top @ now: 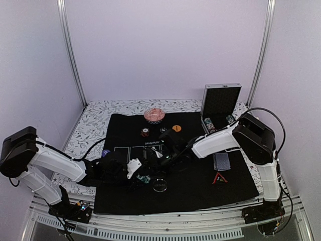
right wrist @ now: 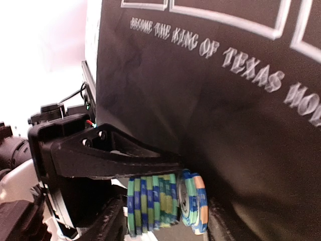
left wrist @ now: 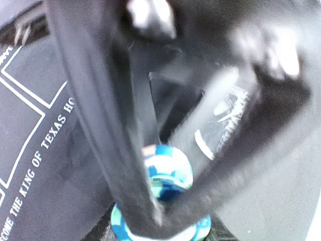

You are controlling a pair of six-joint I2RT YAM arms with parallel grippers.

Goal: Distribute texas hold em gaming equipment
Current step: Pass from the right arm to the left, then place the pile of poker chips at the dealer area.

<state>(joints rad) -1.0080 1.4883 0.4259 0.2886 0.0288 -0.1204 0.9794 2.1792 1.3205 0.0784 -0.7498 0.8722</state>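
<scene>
The left fingers (left wrist: 98,120) grip a stack of teal poker chips (right wrist: 153,203) low over the near part of the black mat (right wrist: 200,125). The right fingers (top: 164,155) are beside them; whether they are closed on the chips I cannot tell.

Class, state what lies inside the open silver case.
Striped poker chips stand inside the silver case; the right arm and the case's near wall hide the rest.

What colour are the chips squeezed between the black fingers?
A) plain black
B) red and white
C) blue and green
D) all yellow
C: in the right wrist view, the stack of chips pinched between the black fingers has blue and green stripes.
</scene>
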